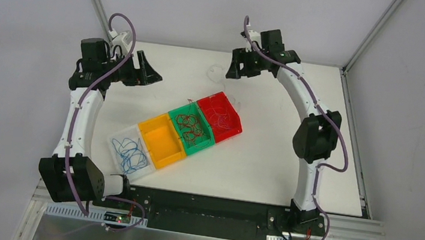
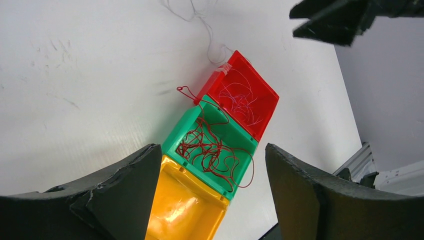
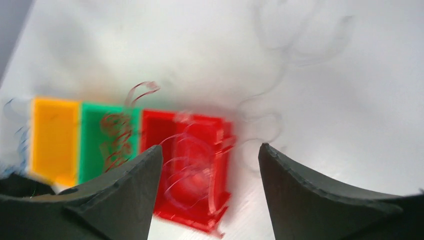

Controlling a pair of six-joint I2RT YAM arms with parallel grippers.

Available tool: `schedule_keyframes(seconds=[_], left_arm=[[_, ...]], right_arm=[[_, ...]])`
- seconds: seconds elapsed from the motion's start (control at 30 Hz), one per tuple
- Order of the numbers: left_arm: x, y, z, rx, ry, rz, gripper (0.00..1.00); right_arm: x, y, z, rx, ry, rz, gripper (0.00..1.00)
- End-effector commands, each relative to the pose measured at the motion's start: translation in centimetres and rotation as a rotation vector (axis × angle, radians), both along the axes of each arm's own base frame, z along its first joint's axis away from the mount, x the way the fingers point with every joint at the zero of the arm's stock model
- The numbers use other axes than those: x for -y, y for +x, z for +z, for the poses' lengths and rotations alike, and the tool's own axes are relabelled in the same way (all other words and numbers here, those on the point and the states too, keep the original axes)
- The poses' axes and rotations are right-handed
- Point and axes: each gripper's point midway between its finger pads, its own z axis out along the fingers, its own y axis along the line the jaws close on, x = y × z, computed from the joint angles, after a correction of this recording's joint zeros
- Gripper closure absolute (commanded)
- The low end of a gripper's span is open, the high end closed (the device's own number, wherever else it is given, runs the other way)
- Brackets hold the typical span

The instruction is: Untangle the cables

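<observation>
Across the middle of the white table [image 1: 265,162], four small plastic bins run in a row from 8 o'clock to 2 o'clock. A clear bin [image 1: 112,140] holds curly blue wire [image 1: 130,151]. Next come a yellow bin [image 1: 162,141], a green bin [image 1: 203,138] with dark red-brown wire [image 1: 190,125], and a red bin [image 1: 228,132] with fine pale and red wire [image 1: 220,118]. A hair-thin white wire [image 2: 208,31] lies on the table at 12 o'clock from the red bin. The left gripper [image 2: 209,150] at 10 o'clock and the right gripper [image 3: 210,147] at 12 o'clock hover with fingers spread wide, gripping nothing.
</observation>
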Motion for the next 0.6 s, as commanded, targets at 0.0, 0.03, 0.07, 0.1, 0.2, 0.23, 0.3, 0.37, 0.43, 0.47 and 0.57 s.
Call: schedule_keyframes(seconds=[0.0, 0.03, 0.07, 0.1, 0.2, 0.23, 0.3, 0.37, 0.43, 0.47, 0.57], left_arm=[[0.5, 1.1, 2.0, 0.067, -0.004, -0.014, 0.23], [0.4, 1.2, 1.9, 0.063, -0.006, -0.012, 0.23], [0.4, 1.3, 1.9, 0.062, -0.006, -0.010, 0.23], [0.4, 1.3, 1.8, 0.058, -0.007, -0.009, 0.23], [0.2, 1.5, 1.7, 0.058, -0.003, 0.000, 0.23], [0.2, 1.5, 1.6, 0.055, -0.002, 0.003, 0.22], [0.1, 1.6, 1.3, 0.049, 0.001, 0.011, 0.23], [0.0, 1.6, 1.1, 0.044, 0.002, 0.015, 0.23], [0.0, 1.6, 1.0, 0.039, 0.001, 0.020, 0.23], [0.0, 1.6, 1.0, 0.039, 0.000, 0.021, 0.23], [-0.1, 1.7, 1.1, 0.043, 0.006, 0.025, 0.23]], right_arm=[[2.7, 7.5, -3.2, 0.064, -0.143, -0.338, 0.26], [2.9, 9.2, -3.5, 0.098, -0.161, -0.379, 0.25], [3.2, 10.4, -4.5, 0.111, -0.183, -0.415, 0.25], [3.3, 11.7, -4.6, 0.138, -0.186, -0.452, 0.25], [3.0, 14.4, -7.1, 0.174, -0.187, -0.500, 0.25], [2.9, 14.8, -7.5, 0.184, -0.179, -0.502, 0.26], [2.2, 15.7, -8.4, 0.208, -0.160, -0.495, 0.26], [2.1, 16.6, -9.8, 0.236, -0.181, -0.507, 0.27], [2.0, 17.4, -10.8, 0.260, -0.194, -0.519, 0.28], [1.8, 17.7, -11.4, 0.261, -0.191, -0.518, 0.30], [1.1, 18.0, -12.8, 0.262, -0.189, -0.486, 0.41]])
